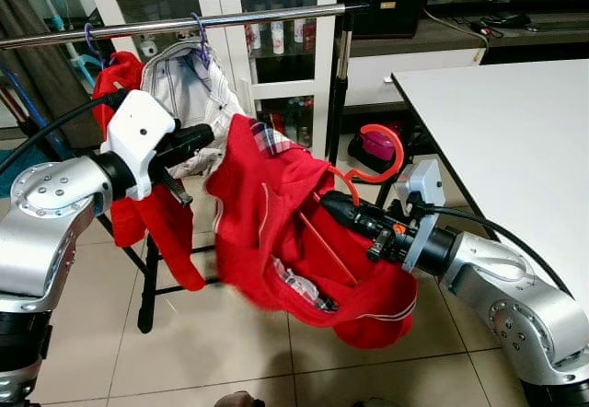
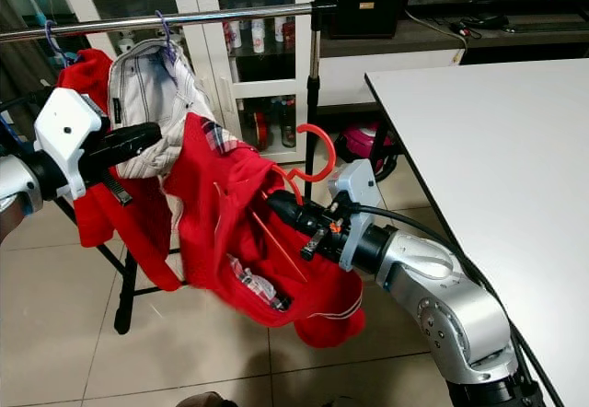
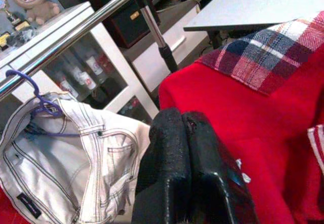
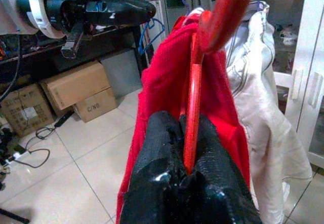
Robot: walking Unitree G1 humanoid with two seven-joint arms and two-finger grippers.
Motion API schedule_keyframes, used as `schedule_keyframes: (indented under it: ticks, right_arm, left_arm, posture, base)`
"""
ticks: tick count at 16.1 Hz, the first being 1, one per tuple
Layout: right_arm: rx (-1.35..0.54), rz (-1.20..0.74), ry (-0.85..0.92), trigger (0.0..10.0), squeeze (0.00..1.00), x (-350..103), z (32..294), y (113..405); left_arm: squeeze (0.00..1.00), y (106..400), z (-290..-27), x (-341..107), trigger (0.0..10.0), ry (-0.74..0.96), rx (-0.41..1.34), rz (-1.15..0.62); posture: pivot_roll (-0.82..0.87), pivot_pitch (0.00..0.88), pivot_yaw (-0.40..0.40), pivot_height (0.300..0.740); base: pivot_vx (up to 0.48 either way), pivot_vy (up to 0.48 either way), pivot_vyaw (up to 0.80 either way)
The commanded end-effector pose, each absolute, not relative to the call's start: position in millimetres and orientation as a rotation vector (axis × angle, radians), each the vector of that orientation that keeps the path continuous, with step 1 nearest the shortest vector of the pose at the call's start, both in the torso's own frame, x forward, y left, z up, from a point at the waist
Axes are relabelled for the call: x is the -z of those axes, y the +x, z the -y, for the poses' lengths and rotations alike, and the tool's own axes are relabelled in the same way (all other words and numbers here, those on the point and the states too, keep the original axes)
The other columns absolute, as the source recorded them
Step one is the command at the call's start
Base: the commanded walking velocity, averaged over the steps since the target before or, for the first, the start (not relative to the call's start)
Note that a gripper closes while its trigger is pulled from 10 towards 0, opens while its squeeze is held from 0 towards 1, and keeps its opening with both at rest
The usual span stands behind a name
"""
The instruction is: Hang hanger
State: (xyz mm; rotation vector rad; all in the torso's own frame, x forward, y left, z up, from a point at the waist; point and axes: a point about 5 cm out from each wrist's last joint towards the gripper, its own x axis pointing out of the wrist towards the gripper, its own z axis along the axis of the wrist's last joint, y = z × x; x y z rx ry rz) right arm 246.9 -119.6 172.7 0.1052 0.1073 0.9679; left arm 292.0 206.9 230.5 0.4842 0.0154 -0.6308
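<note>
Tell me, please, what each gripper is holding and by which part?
Right gripper clamps the red hanger by its neck below the hook; left gripper holds nothing.

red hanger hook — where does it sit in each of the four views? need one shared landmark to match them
Left eye view: the red hanger hook curls up right of centre, above the right gripper.
Right eye view: centre, the same curl beside the rail's upright.
Left wrist view: not in it.
Right wrist view: upper centre, a thick red curve rising from the fingers.
Shared landmark: the chrome clothes rail.
</note>
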Motion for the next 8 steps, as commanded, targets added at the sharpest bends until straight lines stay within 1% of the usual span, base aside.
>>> schedule_keyframes:
  ticks: [1,3,4,5,6,7,8]
  right_arm:
    - [-0.986,-0.046,0.088,10.0,0.0,-183,118,245]
    - [-0.986,-0.046,0.088,10.0,0.0,-183,118,245]
    - [-0.97,-0.04,0.081,10.0,0.0,-183,119,245]
    - [-0.789,-0.006,0.188,10.0,0.0,-190,123,267]
    - [-0.74,0.0,0.222,10.0,0.0,-192,123,273]
    - [-0.704,0.008,0.242,10.0,0.0,-195,124,278]
    - [-0.694,0.013,0.247,10.0,0.0,-197,124,279]
  left_arm:
    - [0.0,293,-209,-231,0.0,0.5,0.623,-0.028]
    - [0.0,293,-209,-231,0.0,0.5,0.623,-0.028]
    - [0.0,292,-203,-232,0.0,0.476,0.668,-0.063]
    - [1.0,266,-166,-180,10.0,0.16,0.85,-0.041]
    - [1.0,257,-156,-168,10.0,0.063,0.881,-0.023]
    - [1.0,251,-149,-161,10.0,0.012,0.903,-0.017]
    - [1.0,251,-147,-160,10.0,0.012,0.912,-0.021]
  posture:
    - [-0.03,0.0,0.083,0.74]
    - [-0.03,0.0,0.083,0.74]
    - [-0.03,0.0,0.099,0.74]
    - [-0.05,0.0,0.07,0.74]
    - [-0.05,0.0,0.071,0.74]
    - [-0.06,0.0,0.072,0.74]
    - [-0.06,0.0,0.073,0.74]
  base:
    - [0.0,0.0,0.0]
    - [0.0,0.0,0.0]
    - [0.0,0.0,0.0]
    - [0.0,0.0,0.0]
    - [0.0,0.0,0.0]
    - [0.0,0.0,0.0]
    - [0.0,0.0,0.0]
